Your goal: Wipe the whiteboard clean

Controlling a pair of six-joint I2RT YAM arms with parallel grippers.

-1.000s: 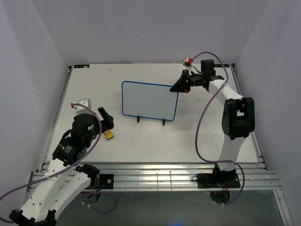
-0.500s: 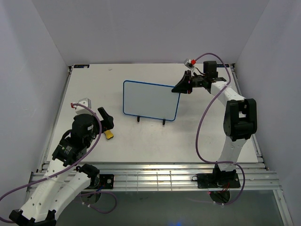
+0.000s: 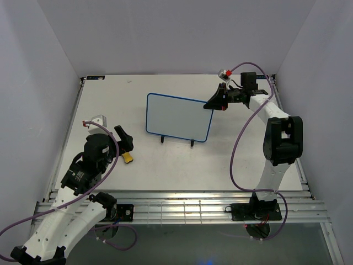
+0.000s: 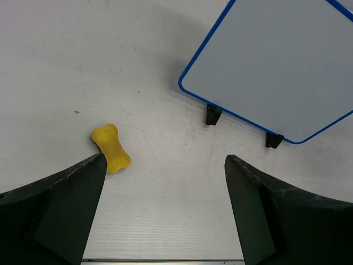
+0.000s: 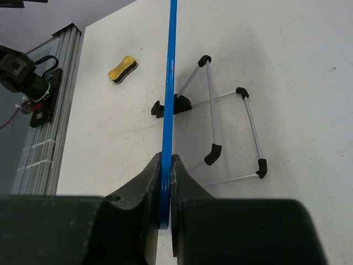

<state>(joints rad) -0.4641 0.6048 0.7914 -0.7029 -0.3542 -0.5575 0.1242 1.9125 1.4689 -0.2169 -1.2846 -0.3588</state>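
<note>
Two grippers, two states: the right gripper [image 3: 215, 103] is clamped on the blue frame at the right end of the whiteboard [image 3: 177, 117], which stands upright on its feet mid-table [image 3: 110, 99]; the left gripper [image 3: 124, 139] is spread wide, holding nothing, well above the level of the yellow eraser [image 4: 111, 148]. The board's face looks blank from above. The pinch sits on a thin edge near one corner, so wiping pressure at the far end could twist the board in the jaws or tip it; the low eraser may skid away from wide fingers.
</note>
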